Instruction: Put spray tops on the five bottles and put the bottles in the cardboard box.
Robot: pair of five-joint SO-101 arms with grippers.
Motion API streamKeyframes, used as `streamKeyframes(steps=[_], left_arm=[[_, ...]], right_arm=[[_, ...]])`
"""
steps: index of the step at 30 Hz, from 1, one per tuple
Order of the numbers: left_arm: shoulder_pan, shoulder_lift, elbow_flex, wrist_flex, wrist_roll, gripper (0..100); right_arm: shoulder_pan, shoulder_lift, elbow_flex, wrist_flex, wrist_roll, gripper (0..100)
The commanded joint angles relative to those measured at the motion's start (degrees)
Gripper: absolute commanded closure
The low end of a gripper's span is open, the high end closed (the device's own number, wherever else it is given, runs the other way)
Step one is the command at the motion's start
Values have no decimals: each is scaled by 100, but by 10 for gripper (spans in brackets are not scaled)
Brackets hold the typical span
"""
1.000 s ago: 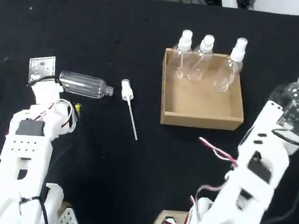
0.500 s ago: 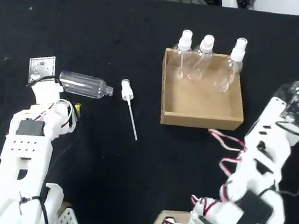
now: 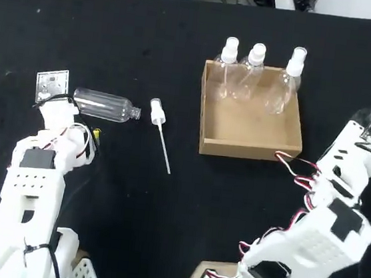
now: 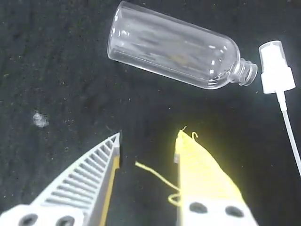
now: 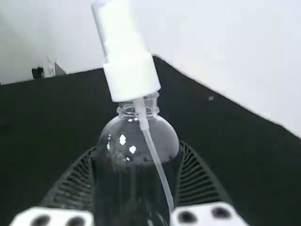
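The cardboard box (image 3: 250,148) holds three bottles (image 3: 249,80) with tops on. Beside it, the right gripper (image 5: 137,149) pinches another topped bottle (image 5: 127,136). The left gripper (image 4: 146,141) is spread apart near a lying bottle (image 4: 174,47) and a loose top (image 4: 276,68).

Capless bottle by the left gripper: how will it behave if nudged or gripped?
Likely rolls: the bottle is round and lies on its side. Probably very light, as it looks clear and empty, so a nudge could send it away. Its smooth wall may slip or flex in the left gripper.
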Motion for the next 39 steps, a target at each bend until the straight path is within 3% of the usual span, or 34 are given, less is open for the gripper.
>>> streamKeyframes(steps=[1, 12, 20, 36, 39], left_arm=[[31, -97, -22, -88, 62, 812], [22, -97, -22, -62, 62, 812], [22, -105, -22, -79, 62, 812], [22, -105, -22, -88, 62, 812], [22, -105, -22, -88, 62, 812]], right_arm=[[70, 119, -312, -721, 35, 982], [18, 1903, -1165, -2426, 35, 982], [26, 2563, -1297, -3086, 35, 985], [-158, 2229, -629, -3077, 35, 979], [-211, 2211, -505, -3077, 35, 907]])
